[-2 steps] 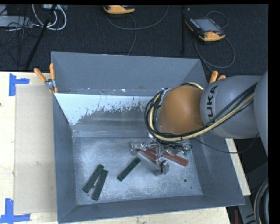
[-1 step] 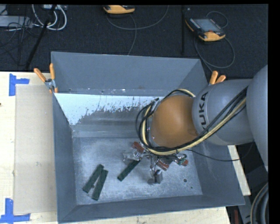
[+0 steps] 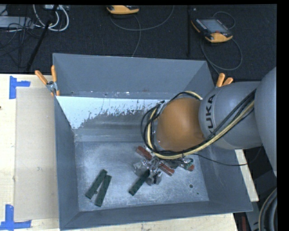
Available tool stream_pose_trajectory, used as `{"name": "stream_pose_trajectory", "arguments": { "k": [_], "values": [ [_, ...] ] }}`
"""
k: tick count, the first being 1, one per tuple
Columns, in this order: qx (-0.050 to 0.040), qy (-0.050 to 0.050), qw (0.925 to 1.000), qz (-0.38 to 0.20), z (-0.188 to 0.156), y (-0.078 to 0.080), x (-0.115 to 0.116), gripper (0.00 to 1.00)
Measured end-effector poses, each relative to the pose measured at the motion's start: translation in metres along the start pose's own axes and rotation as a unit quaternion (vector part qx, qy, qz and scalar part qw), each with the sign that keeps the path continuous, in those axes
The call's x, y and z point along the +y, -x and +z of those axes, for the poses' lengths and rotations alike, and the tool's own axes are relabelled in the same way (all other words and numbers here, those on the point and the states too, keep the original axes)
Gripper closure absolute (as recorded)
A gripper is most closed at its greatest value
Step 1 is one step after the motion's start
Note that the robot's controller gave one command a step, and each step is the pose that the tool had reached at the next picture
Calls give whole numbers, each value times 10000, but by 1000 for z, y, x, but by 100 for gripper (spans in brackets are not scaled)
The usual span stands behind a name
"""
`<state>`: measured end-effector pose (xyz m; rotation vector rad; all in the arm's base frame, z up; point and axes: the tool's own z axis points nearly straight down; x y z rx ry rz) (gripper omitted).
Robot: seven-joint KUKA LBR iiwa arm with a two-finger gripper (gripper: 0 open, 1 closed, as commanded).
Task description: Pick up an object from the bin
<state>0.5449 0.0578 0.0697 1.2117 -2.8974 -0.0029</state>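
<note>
A grey metal bin [image 3: 131,76] stands open under the camera. Its floor is scuffed and dusted with pale speckles, thickest toward 9 o'clock. Its far wall, at 12 o'clock, is streaked with dark scratches running down from a bright upper edge. The arm [image 3: 244,117] comes in from 3 o'clock, a thick grey body with lettering on it. At its wrist sits a rounded orange cover [image 3: 178,124], looped by yellow and black cables [image 3: 216,135]. Below the cover the tool [image 3: 151,170] is down at the bin's floor, a little toward 1 o'clock of the floor's middle. Whether it is released or clenched cannot be told, as the cover and the clutter about it hide that. A dark green flat strip [image 3: 137,185] lies on the floor and slants away from the tool toward 7 o'clock. Its upper end reaches the tool, and whether that end is gripped cannot be made out. Two more dark green strips [image 3: 99,186] lie side by side, touching, at 8 o'clock of the tool and well apart from it. Small reddish-brown pieces [image 3: 168,169] show just beside the tool at 11 and 3 o'clock, and it is unclear whether they are loose or belong to it. Beyond the bin at 12 o'clock is a dark floor [image 3: 135,36]. White cables [image 3: 58,19] are coiled on it at 11 o'clock. Two orange-and-black handheld devices lie on it too, one [image 3: 123,8] at 12 o'clock and one [image 3: 212,29] at 1 o'clock.
</note>
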Motion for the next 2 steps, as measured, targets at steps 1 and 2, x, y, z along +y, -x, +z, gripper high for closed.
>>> {"name": "stream_pose_trajectory", "arguments": {
  "k": [1,2],
  "values": [
    [-35,-30,9998,-215,-112,6,14,100],
    [-34,-35,9991,-415,-177,16,2,100]
  ]
}}
